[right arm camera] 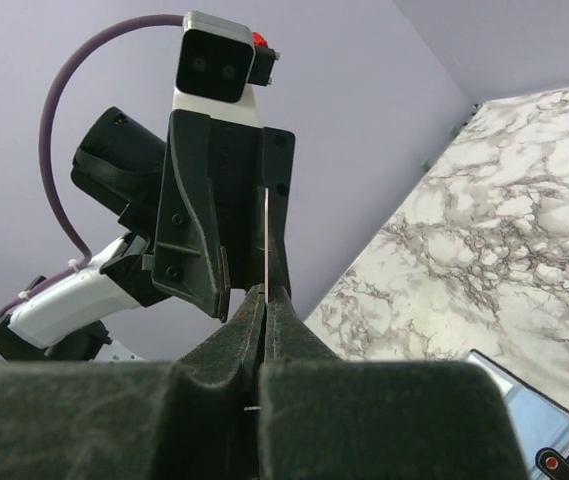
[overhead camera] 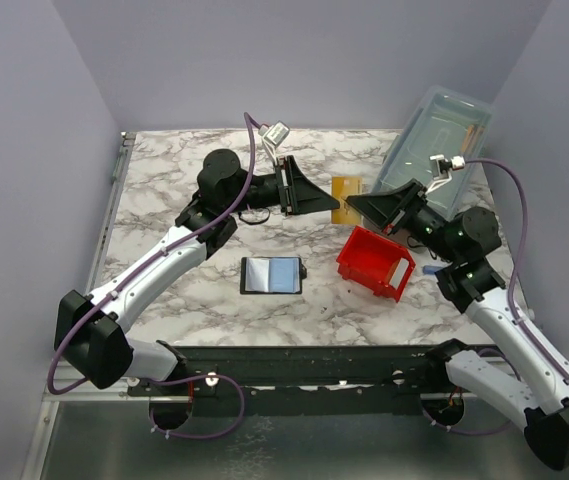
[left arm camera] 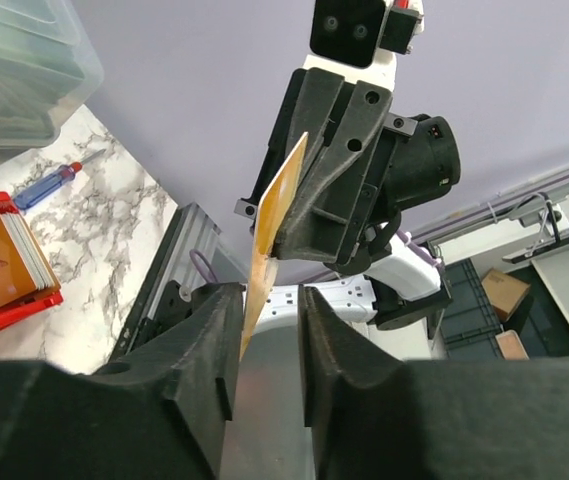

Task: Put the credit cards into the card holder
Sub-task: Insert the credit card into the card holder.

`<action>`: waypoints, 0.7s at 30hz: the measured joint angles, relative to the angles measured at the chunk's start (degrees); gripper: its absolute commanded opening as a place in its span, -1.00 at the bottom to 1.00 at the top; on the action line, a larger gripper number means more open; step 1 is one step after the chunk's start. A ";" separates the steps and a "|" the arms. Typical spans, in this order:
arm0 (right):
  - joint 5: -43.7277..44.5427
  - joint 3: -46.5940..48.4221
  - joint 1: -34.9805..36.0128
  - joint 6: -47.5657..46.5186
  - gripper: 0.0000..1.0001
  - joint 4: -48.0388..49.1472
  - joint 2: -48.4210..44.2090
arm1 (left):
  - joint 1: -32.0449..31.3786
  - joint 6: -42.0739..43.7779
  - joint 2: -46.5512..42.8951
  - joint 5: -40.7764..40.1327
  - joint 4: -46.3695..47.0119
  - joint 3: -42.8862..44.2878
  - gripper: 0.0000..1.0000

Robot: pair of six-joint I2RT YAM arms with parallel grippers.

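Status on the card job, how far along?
Done: nothing visible; the card holder lies open, no card showing in it. In hand: right gripper has jaws shut on one credit card mid-air, left gripper open around its edge. Left: insert it, plus the cards in the red bin.

Left wrist view: the left picture edge cuts off the red bin [left arm camera: 24, 300] and the clear lidded box [left arm camera: 14, 70]. The lower corner of the credit card [left arm camera: 276, 220] sits between the jaws of the left gripper [left arm camera: 269, 335]; contact cannot be determined. Right wrist view: the card shows edge-on only, and the bottom picture edge crops the card holder [right arm camera: 534, 425].
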 measured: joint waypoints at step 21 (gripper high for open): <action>-2.47 -2.71 0.17 5.73 -0.99 10.25 7.58 | 1.11 7.45 -3.89 -7.10 -13.97 0.15 -0.47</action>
